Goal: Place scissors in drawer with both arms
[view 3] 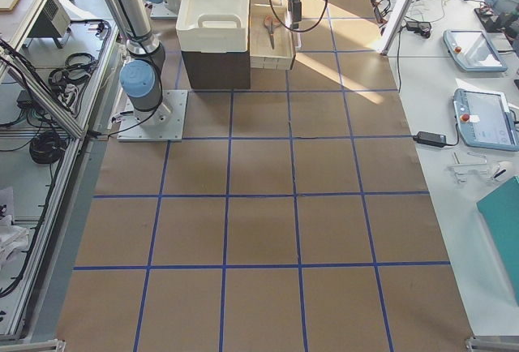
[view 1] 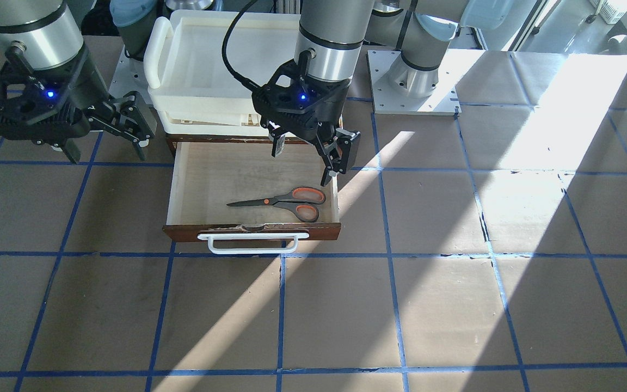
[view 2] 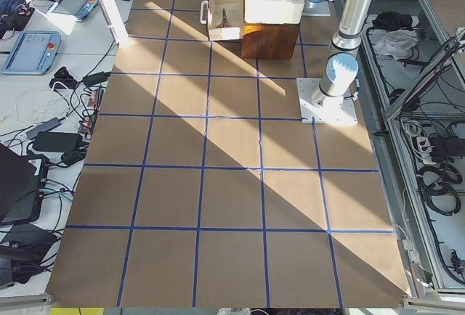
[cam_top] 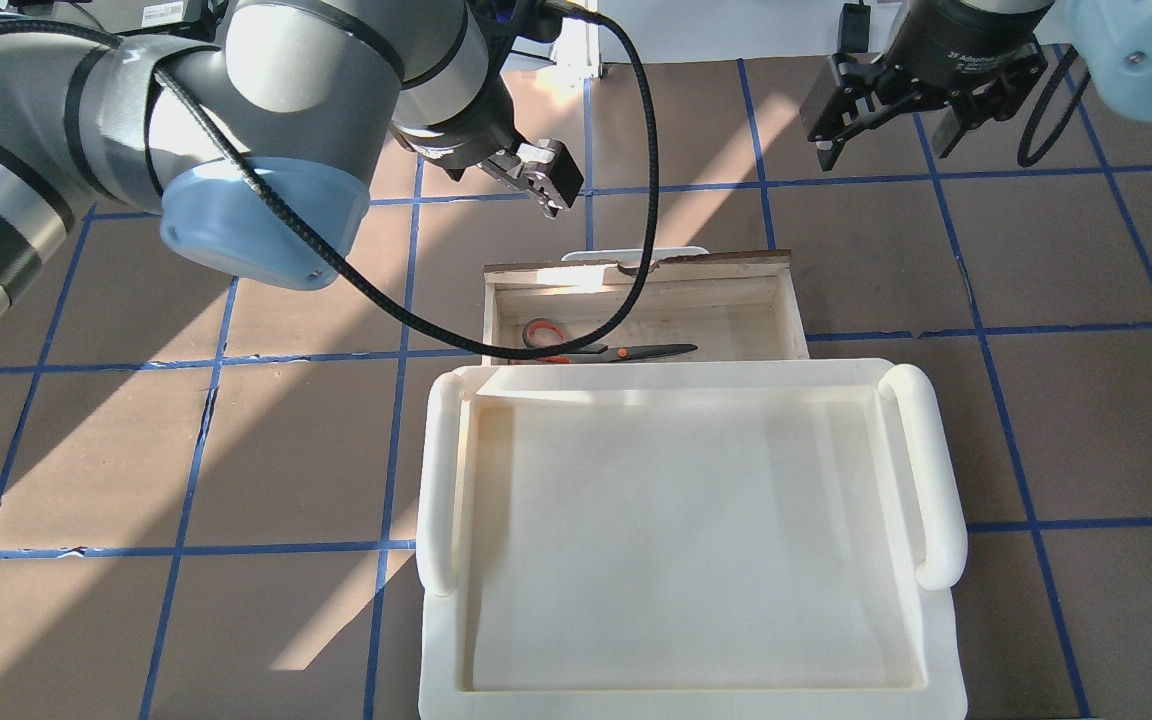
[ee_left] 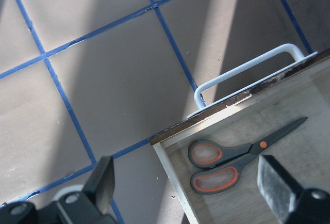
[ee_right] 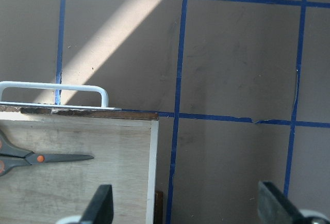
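The scissors (view 1: 286, 202) lie flat on the pale floor of the open drawer (view 1: 221, 179), with the orange-lined loops toward its left side. They also show in the overhead view (cam_top: 616, 351) and both wrist views (ee_left: 232, 162) (ee_right: 31, 158). My left gripper (view 1: 338, 166) hangs open and empty above the drawer's edge near the loops; its fingers (ee_left: 105, 180) stand wide apart. My right gripper (view 1: 139, 128) is open and empty, raised over the table off the drawer's other side (ee_right: 103, 182).
A large cream plastic tray (cam_top: 936, 470) sits on the dark cabinet behind the drawer. The drawer's white bar handle (view 1: 253, 244) faces away from the robot. The left arm's black cable (cam_top: 636, 130) hangs over the drawer. The brown table has blue tape lines.
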Controlling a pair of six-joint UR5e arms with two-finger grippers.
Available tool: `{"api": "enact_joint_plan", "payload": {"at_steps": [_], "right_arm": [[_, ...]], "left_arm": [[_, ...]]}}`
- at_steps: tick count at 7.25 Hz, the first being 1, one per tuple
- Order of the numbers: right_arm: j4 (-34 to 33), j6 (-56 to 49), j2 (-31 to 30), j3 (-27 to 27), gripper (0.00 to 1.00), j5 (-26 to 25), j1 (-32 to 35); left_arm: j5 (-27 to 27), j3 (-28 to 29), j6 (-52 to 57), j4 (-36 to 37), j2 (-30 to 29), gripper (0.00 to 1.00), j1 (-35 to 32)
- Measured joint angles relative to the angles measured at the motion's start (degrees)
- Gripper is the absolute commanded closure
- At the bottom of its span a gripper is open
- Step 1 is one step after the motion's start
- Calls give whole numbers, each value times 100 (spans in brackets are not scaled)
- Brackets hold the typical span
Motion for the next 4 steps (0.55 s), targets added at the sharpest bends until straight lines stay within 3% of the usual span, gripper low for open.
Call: {"api": "enact_joint_plan", "payload": {"at_steps": [4], "right_arm": [[2,-53,-17,3,0,18,-7]], "left_arm": [[88,14,-572,-981,379,0,1290]]}}
